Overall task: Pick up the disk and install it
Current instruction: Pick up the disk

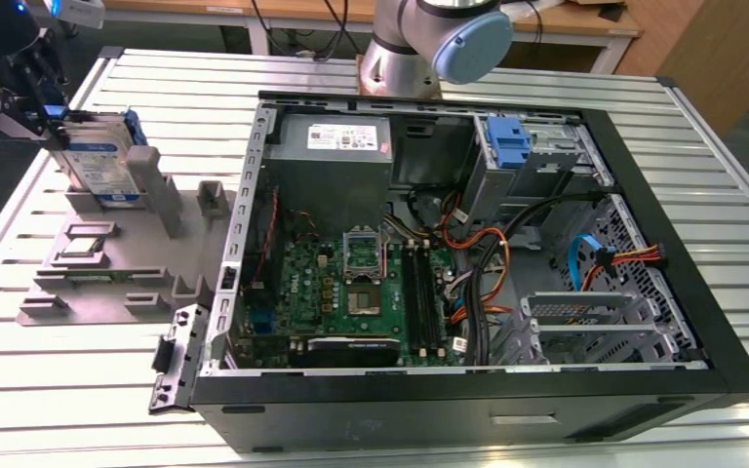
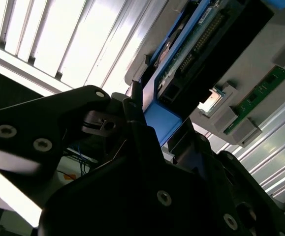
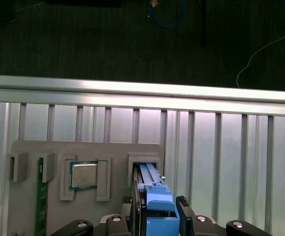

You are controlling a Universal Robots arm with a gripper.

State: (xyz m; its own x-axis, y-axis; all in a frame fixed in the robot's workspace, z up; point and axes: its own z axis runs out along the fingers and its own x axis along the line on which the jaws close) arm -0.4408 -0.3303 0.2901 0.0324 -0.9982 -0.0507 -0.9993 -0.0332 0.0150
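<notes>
Silver-grey rectangular disk (image 1: 104, 161) with blue-and-white label and blue plastic side rails: stands on edge in a slot of the grey plastic fixture (image 1: 114, 278). Black hand (image 3: 158, 209) is clamped on the disk's upper end, with fingers (image 3: 182, 209) on either side of the blue rail. A square processor chip (image 3: 84, 176) lies in the fixture pocket beside the disk's slot. The open black computer case (image 1: 453, 414) is just beside the fixture, and both rest on the ribbed metal surface (image 1: 75, 390).

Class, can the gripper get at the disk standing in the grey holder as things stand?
Probably yes: the gripper sits right at the disk, whose upper edge the grey holder leaves exposed.
</notes>
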